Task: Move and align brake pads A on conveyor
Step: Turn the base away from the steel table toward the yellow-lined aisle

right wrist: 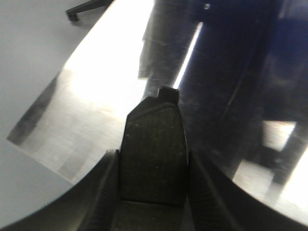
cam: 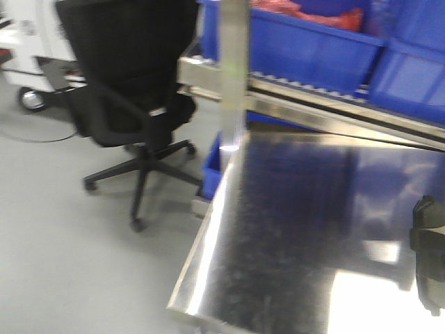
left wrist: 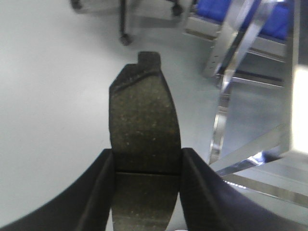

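Observation:
My left gripper (left wrist: 147,173) is shut on a brake pad A (left wrist: 143,130), a dark grey curved oblong with a groove across its middle, held in the air over the grey floor beside the steel table. My right gripper (right wrist: 153,178) is shut on a second brake pad A (right wrist: 154,144), held above the shiny steel table (right wrist: 96,96) near its left edge. In the front view, a dark shape (cam: 427,243) at the right edge over the table is the brake pad in my right gripper. The conveyor is out of view. The other brake pads are out of view.
A black office chair (cam: 132,90) stands on the grey floor left of the steel table (cam: 313,229). Blue bins (cam: 313,42) sit on a steel rack behind the table, and another blue bin (cam: 212,163) sits low by its corner. A steel post (cam: 233,69) rises at that corner.

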You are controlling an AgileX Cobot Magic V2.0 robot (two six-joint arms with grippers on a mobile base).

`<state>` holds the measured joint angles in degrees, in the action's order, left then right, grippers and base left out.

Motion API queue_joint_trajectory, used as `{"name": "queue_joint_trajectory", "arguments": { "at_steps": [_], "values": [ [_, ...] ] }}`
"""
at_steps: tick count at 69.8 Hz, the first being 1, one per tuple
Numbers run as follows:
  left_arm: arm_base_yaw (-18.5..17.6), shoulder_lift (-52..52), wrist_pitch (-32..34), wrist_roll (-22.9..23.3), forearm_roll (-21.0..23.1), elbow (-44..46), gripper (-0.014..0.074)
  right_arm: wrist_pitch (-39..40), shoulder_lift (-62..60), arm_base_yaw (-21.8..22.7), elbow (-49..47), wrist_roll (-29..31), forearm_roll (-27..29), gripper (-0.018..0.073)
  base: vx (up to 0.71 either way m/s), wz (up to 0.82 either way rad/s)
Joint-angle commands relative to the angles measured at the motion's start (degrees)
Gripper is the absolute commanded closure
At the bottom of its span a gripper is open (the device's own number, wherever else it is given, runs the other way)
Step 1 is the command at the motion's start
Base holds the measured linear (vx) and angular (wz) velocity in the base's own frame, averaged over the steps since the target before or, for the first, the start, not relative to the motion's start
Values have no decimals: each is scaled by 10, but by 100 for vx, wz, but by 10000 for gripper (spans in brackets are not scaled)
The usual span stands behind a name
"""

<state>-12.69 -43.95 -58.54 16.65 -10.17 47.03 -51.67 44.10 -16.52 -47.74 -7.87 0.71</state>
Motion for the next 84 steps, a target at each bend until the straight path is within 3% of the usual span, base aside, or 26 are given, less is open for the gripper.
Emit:
{"name": "queue_joint_trajectory", "arguments": {
  "at_steps": [1, 84],
  "values": [
    [1, 3, 36, 0, -8, 17, 603, 41, -2, 1, -16, 4, -3, 567, -14, 52],
    [1, 3, 32, 0, -8, 17, 603, 40, -2, 1, -16, 4, -3, 567, -19, 73]
  ]
}}
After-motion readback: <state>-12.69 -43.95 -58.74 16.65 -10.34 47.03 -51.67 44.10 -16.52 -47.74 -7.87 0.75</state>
